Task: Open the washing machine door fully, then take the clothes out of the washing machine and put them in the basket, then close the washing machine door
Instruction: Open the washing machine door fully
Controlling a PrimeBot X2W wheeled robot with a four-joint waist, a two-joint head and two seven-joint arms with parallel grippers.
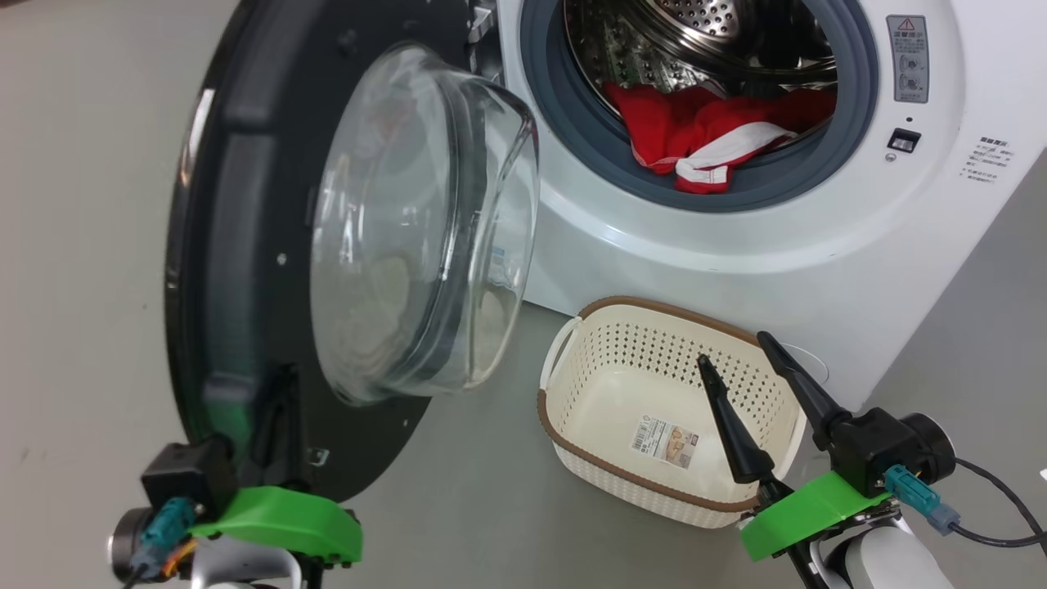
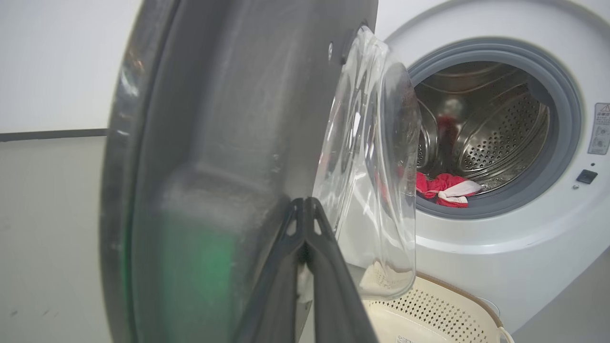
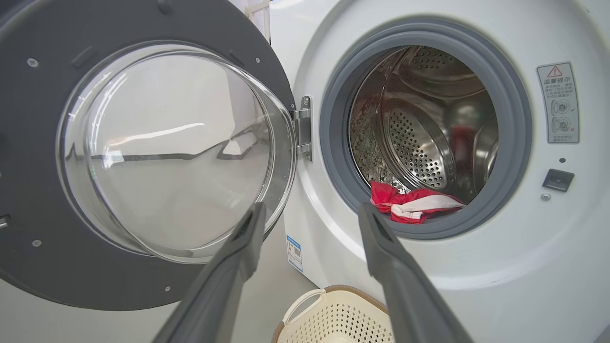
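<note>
- The big white front-loading washing machine [image 1: 736, 245] stands on a grey floor [image 1: 82, 204], and its porthole is uncovered.
- The large round washing machine door [image 1: 237, 245], with a wide glossy black rim and a clear bulging glass bowl at its centre, is swung out on a metal hinge [image 3: 302, 128] at the left of the opening. Its inner side faces the robot.
- The bright red clothes [image 1: 695, 131] with white trim lie in a heap at the front bottom of the perforated steel drum [image 3: 419, 143]. One fold hangs over the grey rubber ring [image 1: 572, 139].
- The small cream-white perforated plastic basket [image 1: 622, 483] with a brown woven-look rim sits on the floor just in front of the machine, below the opening. Nothing is in it except a paper label [image 1: 664, 442] stuck to its bottom.
- The left gripper [image 2: 305, 202] has its two dark fingers pressed together with nothing between them. It is low against the dark inner face of the door, just beside the glass bowl. I cannot tell whether the tips touch the door.
- The right gripper [image 1: 734, 348] has its fingers spread wide and holds nothing. It hangs over the right side of the basket and points towards the drum.
</note>
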